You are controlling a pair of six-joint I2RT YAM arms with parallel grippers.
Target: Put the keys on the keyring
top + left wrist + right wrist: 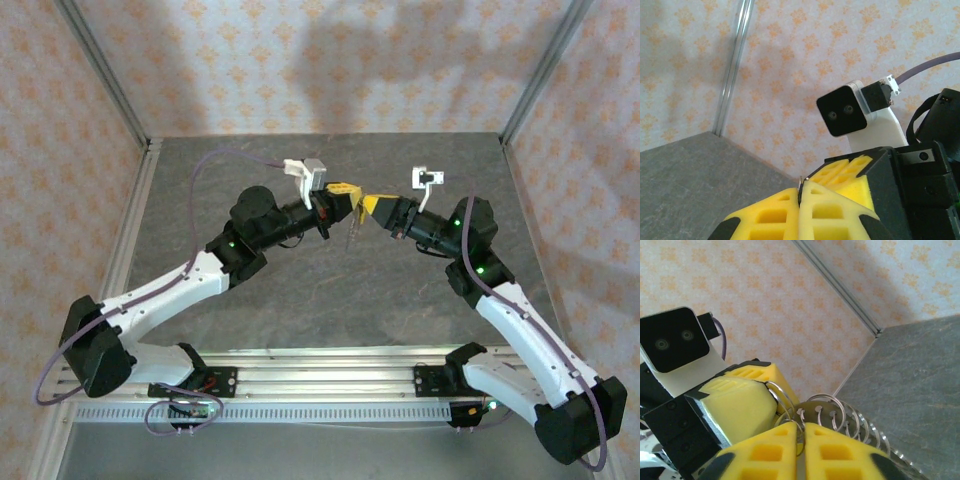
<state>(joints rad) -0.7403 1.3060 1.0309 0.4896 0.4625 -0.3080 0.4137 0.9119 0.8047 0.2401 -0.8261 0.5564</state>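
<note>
Left gripper (351, 192) and right gripper (367, 204) meet tip to tip above the table (300, 295), past its middle; keyring (832, 415) caught between the tips, hanging just below.

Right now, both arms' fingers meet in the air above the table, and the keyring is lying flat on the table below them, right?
Not quite. The left fingers and the right fingers do meet in the air above the table, but the keyring is not lying on it: the right wrist view shows its wire loops held up between them.
</note>
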